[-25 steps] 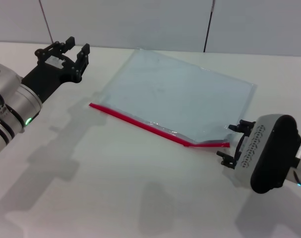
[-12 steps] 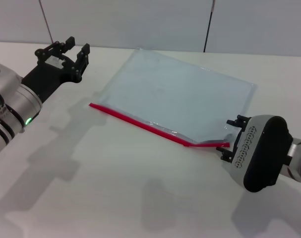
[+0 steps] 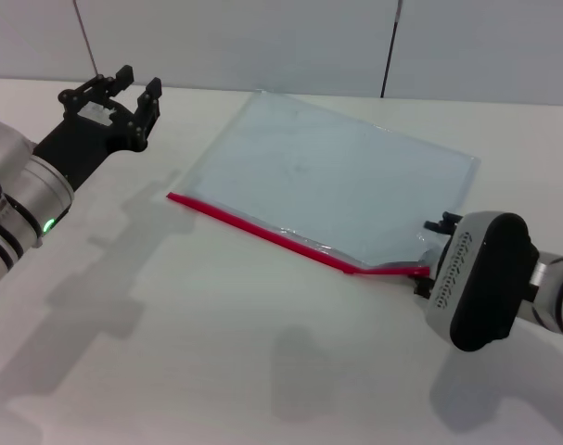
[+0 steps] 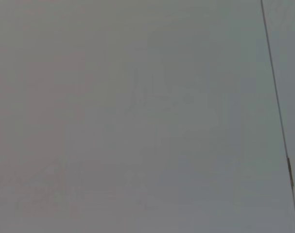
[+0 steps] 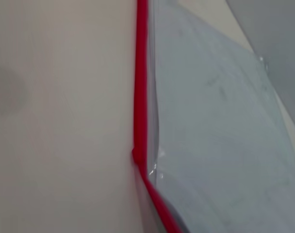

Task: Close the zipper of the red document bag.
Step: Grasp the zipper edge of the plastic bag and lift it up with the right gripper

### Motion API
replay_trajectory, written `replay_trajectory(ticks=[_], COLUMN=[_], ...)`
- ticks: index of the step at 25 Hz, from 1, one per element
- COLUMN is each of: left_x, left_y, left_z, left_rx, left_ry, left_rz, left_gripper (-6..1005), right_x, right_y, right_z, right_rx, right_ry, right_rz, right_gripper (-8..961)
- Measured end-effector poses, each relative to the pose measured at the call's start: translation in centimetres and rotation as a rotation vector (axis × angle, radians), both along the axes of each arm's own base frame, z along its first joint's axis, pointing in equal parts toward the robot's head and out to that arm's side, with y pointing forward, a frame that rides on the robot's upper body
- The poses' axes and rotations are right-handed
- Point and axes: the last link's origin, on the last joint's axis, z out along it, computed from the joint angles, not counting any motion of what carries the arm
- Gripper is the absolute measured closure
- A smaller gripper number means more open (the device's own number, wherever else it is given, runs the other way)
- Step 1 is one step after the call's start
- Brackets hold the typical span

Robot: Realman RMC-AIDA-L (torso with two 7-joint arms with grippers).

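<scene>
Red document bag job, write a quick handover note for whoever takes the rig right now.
Left gripper: open, raised off to the left of the bag, holding nothing.
Right gripper: at the right end of the zipper.
Red document bag: flat on the table, red edge nearest the robot, kinked upward near the right end.
Done: right arm has reached the zipper's end.
Left: pull the zipper closed; the slider isn't discernible.

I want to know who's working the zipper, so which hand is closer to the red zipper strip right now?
Right. The right hand is at the zipper's near-right end, at the corner of the red document bag. The left hand hovers well off the bag's far-left side, apart from the strip.
</scene>
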Motion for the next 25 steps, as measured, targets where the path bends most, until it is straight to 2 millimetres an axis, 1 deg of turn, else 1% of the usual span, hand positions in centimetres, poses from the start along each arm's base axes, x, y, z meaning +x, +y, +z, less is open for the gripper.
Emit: replay_trajectory(ticks=[17,25], left_x=[0.4,0.5], left_y=[0.1,0.1], left_z=[-0.1,-0.2], left_rx=[-0.002,-0.005], left_ry=[0.0,0.0], left_rz=[-0.014,-0.018], left_gripper=[614,614], right_x=[-1.0,-1.2], right_y=[1.0,1.1], right_z=[-0.3,-1.2], right_rx=[-0.008,-0.037], right_ry=[-0.006,-0.027], right_rz=[0.035,0.049], right_gripper=[269,292])
